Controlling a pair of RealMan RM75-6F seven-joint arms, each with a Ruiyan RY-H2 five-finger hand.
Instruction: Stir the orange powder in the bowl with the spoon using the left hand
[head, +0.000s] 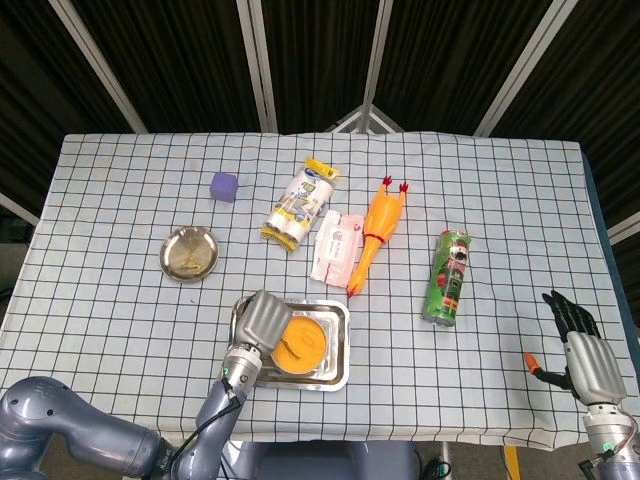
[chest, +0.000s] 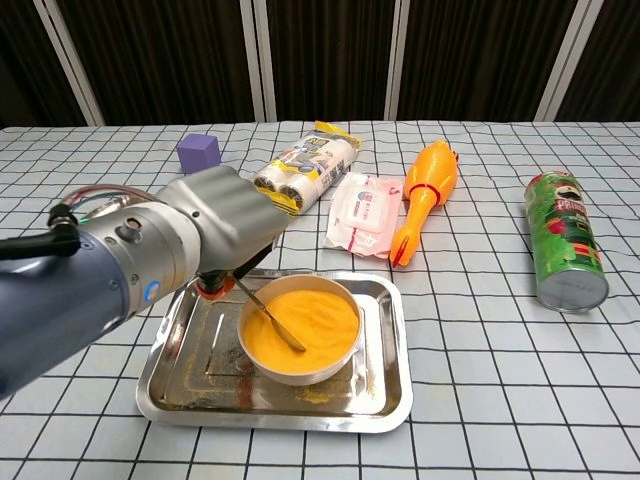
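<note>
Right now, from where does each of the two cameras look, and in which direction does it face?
Head view: sits high above the near table edge and looks steeply down on the whole table; it shows the left robot hand holding the spoon over the bowl, and the right robot hand open at the lower right.
Chest view: sits low at the near edge and looks forward across the table; only the left robot hand and its arm show.
Shared: bowl, spoon, tray, rubber chicken, chips can.
</note>
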